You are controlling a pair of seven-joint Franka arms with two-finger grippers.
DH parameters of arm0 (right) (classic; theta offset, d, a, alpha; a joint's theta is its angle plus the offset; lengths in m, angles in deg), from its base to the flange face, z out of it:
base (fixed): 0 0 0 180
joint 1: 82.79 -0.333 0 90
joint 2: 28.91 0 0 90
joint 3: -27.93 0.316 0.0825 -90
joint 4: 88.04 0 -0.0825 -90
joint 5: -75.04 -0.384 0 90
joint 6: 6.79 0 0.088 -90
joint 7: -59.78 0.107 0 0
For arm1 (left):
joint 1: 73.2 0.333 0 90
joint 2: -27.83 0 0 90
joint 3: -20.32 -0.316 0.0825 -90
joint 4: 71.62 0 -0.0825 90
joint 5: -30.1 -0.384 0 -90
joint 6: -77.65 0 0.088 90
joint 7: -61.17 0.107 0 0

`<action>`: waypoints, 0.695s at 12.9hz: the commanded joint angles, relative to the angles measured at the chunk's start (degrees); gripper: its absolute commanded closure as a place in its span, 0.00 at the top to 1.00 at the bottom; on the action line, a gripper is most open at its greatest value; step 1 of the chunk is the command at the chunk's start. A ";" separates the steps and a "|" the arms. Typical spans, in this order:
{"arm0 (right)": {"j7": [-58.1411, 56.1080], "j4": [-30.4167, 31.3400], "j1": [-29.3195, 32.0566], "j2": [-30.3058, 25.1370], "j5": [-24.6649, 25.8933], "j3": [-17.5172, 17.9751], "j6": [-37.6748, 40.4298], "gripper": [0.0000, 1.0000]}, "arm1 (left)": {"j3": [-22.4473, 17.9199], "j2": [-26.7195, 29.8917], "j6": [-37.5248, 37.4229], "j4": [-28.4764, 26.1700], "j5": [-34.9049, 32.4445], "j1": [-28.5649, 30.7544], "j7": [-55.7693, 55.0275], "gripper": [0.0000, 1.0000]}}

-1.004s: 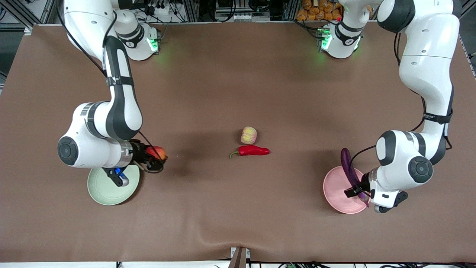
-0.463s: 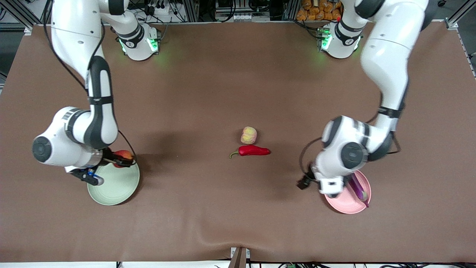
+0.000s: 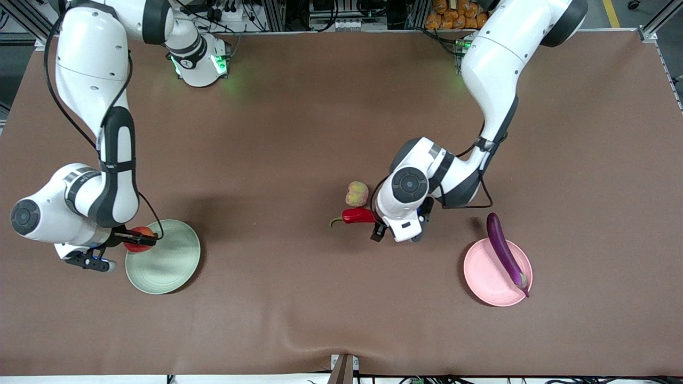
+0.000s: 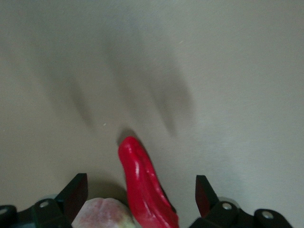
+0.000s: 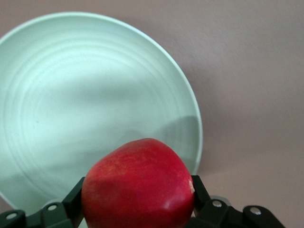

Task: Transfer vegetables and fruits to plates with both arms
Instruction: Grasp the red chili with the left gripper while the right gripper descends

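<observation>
Eggplant (image 3: 506, 250) is already laid across the pink plate (image 3: 483, 277). Apple (image 3: 140, 239) is held clamped in the right tool (image 3: 140, 238) over the green plate's (image 3: 171, 266) rim, unreleased. Chili (image 3: 358, 215) and yellow-pink fruit (image 3: 357, 193) remain mid-worktop (image 3: 299, 133), under the spread, empty left tool (image 3: 397, 226). Cluttered framing is seen past the brown worktop.

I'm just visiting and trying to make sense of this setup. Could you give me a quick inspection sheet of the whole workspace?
Surface: brown table cover, slightly rippled at the camera edge.
Job's things: eggplant lying across pink plate; chili pepper and pale round fruit mid-table; green plate bare.
Clutter: nothing seen.
Grippers: left tool open over the chili; right tool shut on the apple above the green plate.
Cables: black cable along each arm.
Surroundings: metal frames and orange items past the bases.
</observation>
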 commanded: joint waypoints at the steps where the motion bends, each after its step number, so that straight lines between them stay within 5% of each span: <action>1: -1.37 -3.91 2.76 1.39 0.45 2.85 -0.19 1.00 | -0.50 -0.03 6.52 -3.88 0.35 -0.47 -2.92 1.00; 6: 11.50 -7.25 -0.82 -0.46 -1.57 2.86 16.29 1.00 | -0.68 -2.67 13.41 -5.22 0.00 -2.50 -5.22 1.00; 7: 15.99 -7.69 -2.66 -1.59 -1.83 2.94 17.90 1.00 | -0.68 -2.94 14.29 -5.22 -0.09 -2.50 -5.13 0.80; 9: 26.96 -7.61 -6.79 -3.70 -1.92 2.94 18.44 1.00 | -0.59 -3.03 14.39 -5.22 -0.18 -1.97 -3.99 0.10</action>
